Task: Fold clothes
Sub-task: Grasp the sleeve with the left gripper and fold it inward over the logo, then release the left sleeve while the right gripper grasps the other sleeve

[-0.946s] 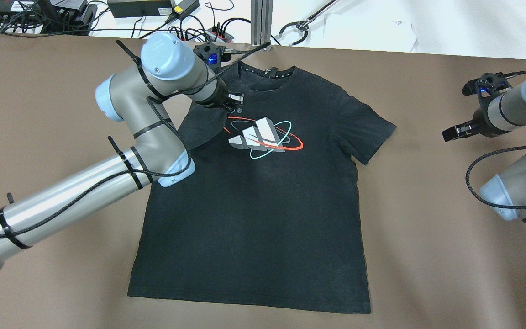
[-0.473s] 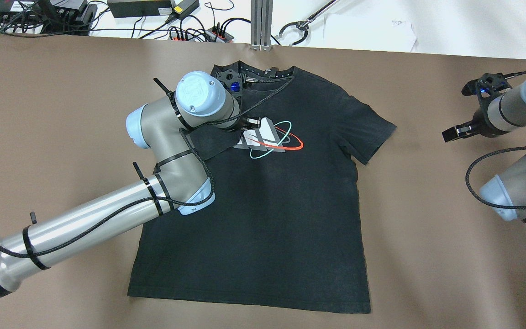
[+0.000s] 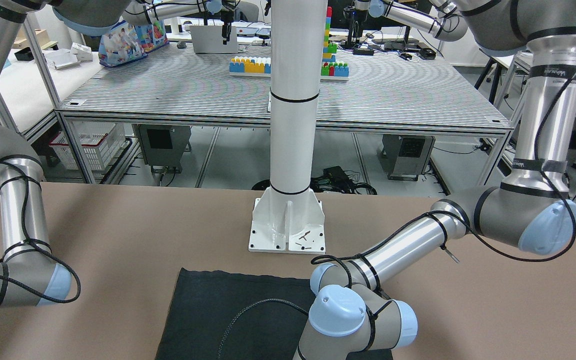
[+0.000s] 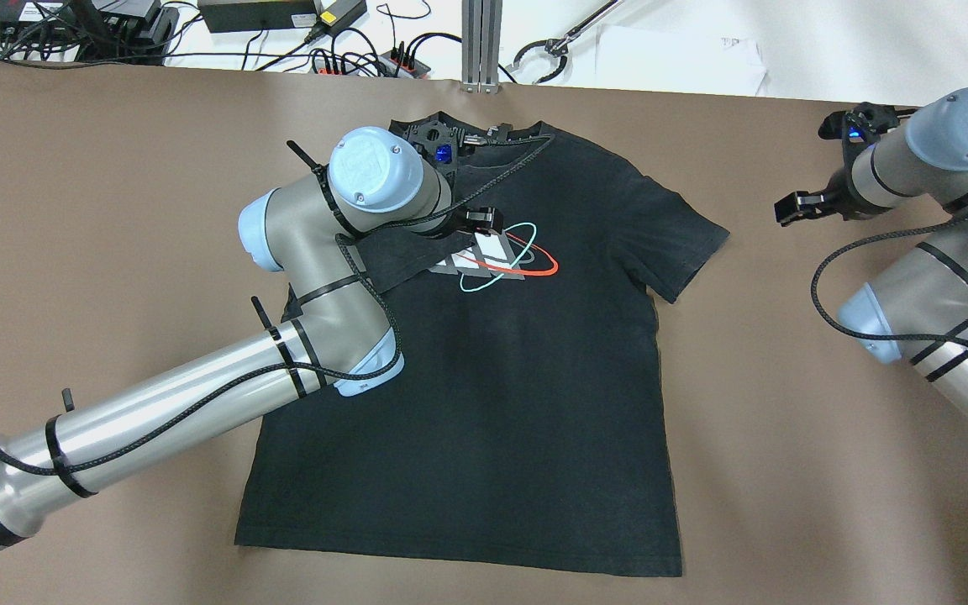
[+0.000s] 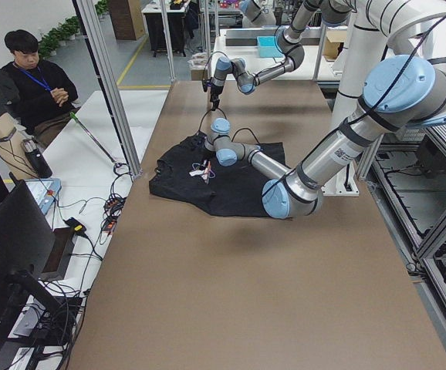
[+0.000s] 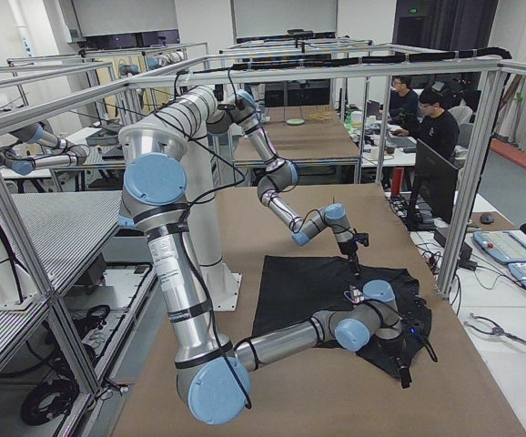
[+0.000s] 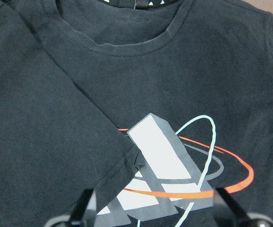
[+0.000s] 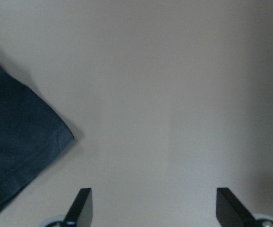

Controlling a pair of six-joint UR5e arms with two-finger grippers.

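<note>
- Black flat monitor (image 5: 3, 270) at the near corner of the left-side view: "HUAWEI" in pale capitals, running up its back.
- Black short-sleeved T-shirt (image 4: 484, 403) on the brown worktop (image 4: 114, 210): its chest print (image 7: 174, 161) shows white-and-grey slanted bars ringed by a red and a turquoise ellipse, with no letters.
- Silver upright tube of the left arm (image 3: 543, 110): small dark lettering, too small to read.
- Pale blue joint cap of the left arm (image 4: 364, 160): faint raised mark, not legible.

Bright, even overhead light, soft shadows; right wrist view slightly blurred.
</note>
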